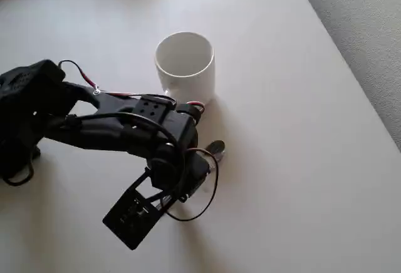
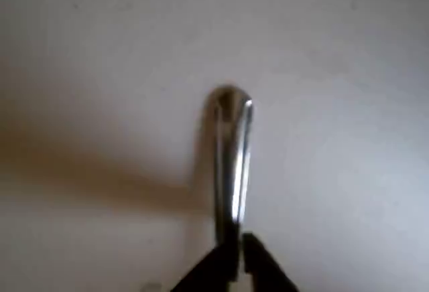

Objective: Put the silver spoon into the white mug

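The white mug (image 1: 185, 65) stands upright and empty on the pale table, above the arm in the overhead view. Below it, the silver spoon (image 1: 216, 149) pokes its bowl out from under the black arm, to the lower right of the mug. In the wrist view the spoon (image 2: 231, 158) runs up the middle of the picture, bowl end farthest from the camera. My gripper (image 2: 231, 265) is shut on the spoon's handle at the bottom of that view, its black fingertips (image 2: 258, 258) pressed against both sides. The rest of the handle is hidden under the arm in the overhead view.
The table's right edge (image 1: 351, 66) runs diagonally, with grey carpet (image 1: 369, 29) beyond it. Red and black wires (image 1: 200, 185) loop off the arm. Bare tabletop lies to the right of and below the mug.
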Controlling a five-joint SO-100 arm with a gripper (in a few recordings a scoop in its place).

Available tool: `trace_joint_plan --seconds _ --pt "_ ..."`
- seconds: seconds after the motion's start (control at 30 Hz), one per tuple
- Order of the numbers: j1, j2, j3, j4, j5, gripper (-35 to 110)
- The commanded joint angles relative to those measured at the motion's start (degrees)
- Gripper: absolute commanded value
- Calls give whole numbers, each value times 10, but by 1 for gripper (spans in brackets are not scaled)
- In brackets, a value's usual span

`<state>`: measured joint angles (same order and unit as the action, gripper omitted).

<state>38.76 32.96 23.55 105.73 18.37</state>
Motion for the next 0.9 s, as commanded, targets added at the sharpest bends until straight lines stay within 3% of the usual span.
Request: trace_joint_plan --seconds 0.0,0.43,0.53,0.67,0.87 --pt "-14 23 -12 3 -10 38" --pt "-31 39 -7 5 -9 35" --pt "-40 39 -4 5 -10 29" --pt "-51 29 -3 5 -10 1" --pt "-54 -8 -3 5 -11 -2"
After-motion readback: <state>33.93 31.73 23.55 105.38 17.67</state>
